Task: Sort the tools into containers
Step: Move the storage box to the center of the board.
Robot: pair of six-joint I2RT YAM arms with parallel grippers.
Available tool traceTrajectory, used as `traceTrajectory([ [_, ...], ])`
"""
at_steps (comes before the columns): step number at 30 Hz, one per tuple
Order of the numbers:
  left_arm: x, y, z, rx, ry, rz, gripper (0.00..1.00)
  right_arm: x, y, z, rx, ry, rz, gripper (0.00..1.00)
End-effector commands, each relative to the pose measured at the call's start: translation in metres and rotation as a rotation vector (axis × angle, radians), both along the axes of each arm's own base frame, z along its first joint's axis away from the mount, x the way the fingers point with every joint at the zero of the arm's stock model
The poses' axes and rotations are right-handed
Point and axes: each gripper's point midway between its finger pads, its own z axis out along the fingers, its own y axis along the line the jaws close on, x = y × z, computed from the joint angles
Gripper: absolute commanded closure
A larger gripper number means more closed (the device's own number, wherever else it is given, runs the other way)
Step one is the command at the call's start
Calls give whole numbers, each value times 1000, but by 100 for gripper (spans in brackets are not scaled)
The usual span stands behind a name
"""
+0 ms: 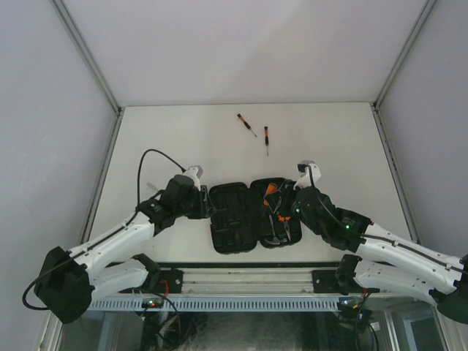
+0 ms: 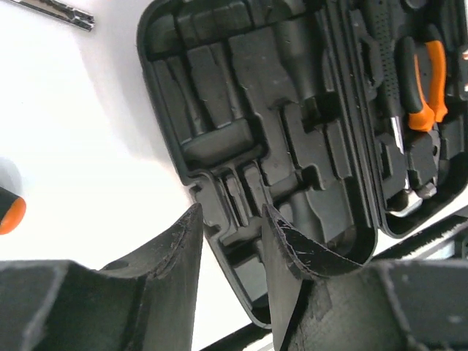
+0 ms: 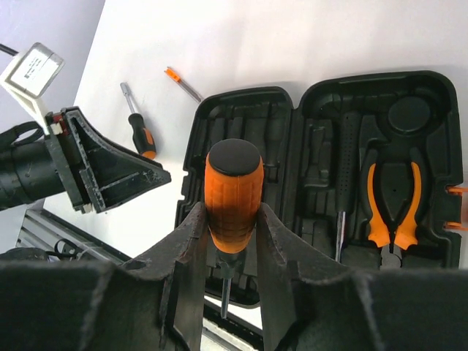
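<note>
Black plastic forms the case (image 1: 232, 219), which lies open and flat between the two arms, close to the near edge of the tabletop (image 1: 329, 139). The right hand (image 3: 232, 208) is clamped on a screwdriver (image 3: 232, 172). Its fingers (image 3: 186, 248) press both sides of the orange handle, with the black cap up and the thin shaft running down between them. The screwdriver is held above the case, but I cannot tell which slot lies under it. From above, the right hand and wrist hide most of this tool and part of the case's right half. That half holds a pair of pliers (image 3: 393, 208) with orange grips. Just beside them sits a dark-handled tool (image 3: 345, 168) with a metal shaft, and its head is hard to make out. The left hand (image 2: 230, 212) stands with its fingers (image 2: 175, 263) apart and nothing between them. It is at the outer edge of the case's left half, whose moulded slots show through the gap. Whether the fingers touch the plastic I cannot tell. At the left border of the left wrist view an orange and black end (image 2: 6, 212) is cut off, too little to name. Beyond the case the white tabletop runs back to the rear wall, bounded by a side wall on each flank. A thin screwdriver (image 1: 246, 124) and a second thin screwdriver (image 1: 267, 140) lie there near each other, well apart from the case and both hands.
</note>
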Motion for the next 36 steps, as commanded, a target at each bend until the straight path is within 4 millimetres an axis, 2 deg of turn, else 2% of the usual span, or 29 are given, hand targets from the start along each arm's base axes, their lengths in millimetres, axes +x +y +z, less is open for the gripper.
traceTrajectory([
  [1,17,2,-7,-1,-10,51,59,5,4,27,53,-47,-21,100],
  [8,25,-4,-28,10,45,65,61,2,3,29,51,-49,-20,100],
  [18,20,-25,-50,-34,116,-22,66,-2,-3,28,43,-51,-38,100],
  [29,13,-57,-42,-82,111,-105,68,-3,-19,24,30,-53,-87,100],
  [32,16,-61,-36,-89,98,-108,69,-2,-25,24,21,-63,-106,100],
  [34,18,-61,-30,-93,78,-106,74,-1,-32,21,17,-63,-133,100],
  [36,20,-59,-22,-87,56,-96,70,-1,-42,18,26,-42,-190,100],
])
